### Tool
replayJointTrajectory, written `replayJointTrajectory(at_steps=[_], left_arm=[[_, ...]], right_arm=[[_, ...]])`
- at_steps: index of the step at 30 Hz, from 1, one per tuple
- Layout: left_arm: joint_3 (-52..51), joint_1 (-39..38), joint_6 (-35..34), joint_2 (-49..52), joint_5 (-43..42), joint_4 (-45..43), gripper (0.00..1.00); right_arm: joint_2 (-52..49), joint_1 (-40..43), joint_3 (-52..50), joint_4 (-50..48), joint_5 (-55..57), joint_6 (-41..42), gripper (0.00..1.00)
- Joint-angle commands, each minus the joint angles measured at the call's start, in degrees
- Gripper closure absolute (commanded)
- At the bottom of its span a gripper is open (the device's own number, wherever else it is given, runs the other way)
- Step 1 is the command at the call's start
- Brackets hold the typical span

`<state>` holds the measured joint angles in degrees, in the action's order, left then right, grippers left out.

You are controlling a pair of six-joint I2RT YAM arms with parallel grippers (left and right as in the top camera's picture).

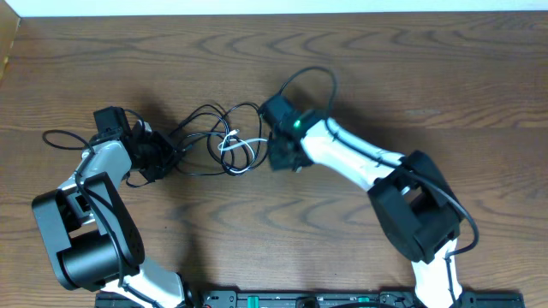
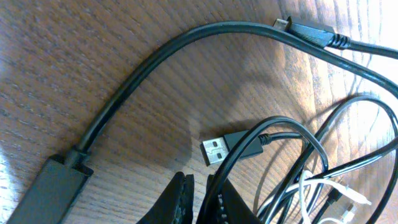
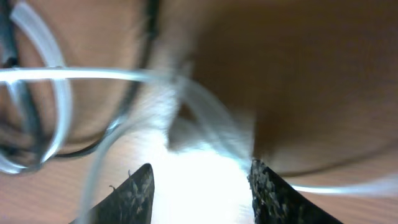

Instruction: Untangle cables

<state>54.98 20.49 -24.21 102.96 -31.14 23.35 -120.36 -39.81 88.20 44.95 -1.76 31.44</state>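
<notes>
— How is the tangle laid out?
— The black cable (image 1: 210, 109) is spread in thin loops on the table (image 1: 428, 68), its long axis running side to side between the grippers. The short white cable (image 1: 233, 147) is bunched at its right end. In the left wrist view, its USB plug (image 2: 214, 149) is seen lying flat, metal end toward the left.
— And the grips?
— The left gripper (image 1: 163, 158) is clamped on a black strand. The right gripper (image 3: 202, 193) is held partly open, with the white cable blurred just ahead and nothing gripped.

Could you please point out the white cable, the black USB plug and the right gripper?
white cable (image 1: 231, 145), overhead view, its bunched loops.
black USB plug (image 2: 213, 151), left wrist view, its metal shell.
right gripper (image 3: 200, 167), right wrist view, between fingertips.
</notes>
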Motion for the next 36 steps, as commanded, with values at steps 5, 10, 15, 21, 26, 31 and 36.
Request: replayJointTrajectory(at_steps=[5,10,15,21,26,31,36], left_arm=[[-0.3,-0.1,-0.1,0.0,0.5,0.2,0.87],[-0.3,-0.1,-0.1,0.0,0.1,0.2,0.87],[-0.3,-0.1,-0.1,0.0,-0.7,0.1,0.75],[-0.3,-0.1,-0.1,0.0,-2.1,0.1,0.68],[-0.3,-0.1,-0.1,0.0,-6.1,0.1,0.61],[-0.3,-0.1,4.8,-1.5,-16.9,0.7,0.5],[-0.3,-0.3,6.4,-9.3,-10.8,5.2,0.48]], right_arm=[[1.4,4.1,6.0,2.0,8.0,-10.8,0.42],[1.4,4.9,13.3,4.5,-5.0,-20.4,0.37],[1.4,4.9,16.4,6.1,-10.1,-10.2,0.63],[1.0,3.5,12.9,7.1,-12.8,-2.3,0.55],[1.0,1.0,10.4,6.9,-12.7,-1.6,0.6],[1.0,-1.5,7.6,4.2,-10.1,1.0,0.64],[1.0,-2.6,3.9,-2.4,-8.7,2.6,0.62]])
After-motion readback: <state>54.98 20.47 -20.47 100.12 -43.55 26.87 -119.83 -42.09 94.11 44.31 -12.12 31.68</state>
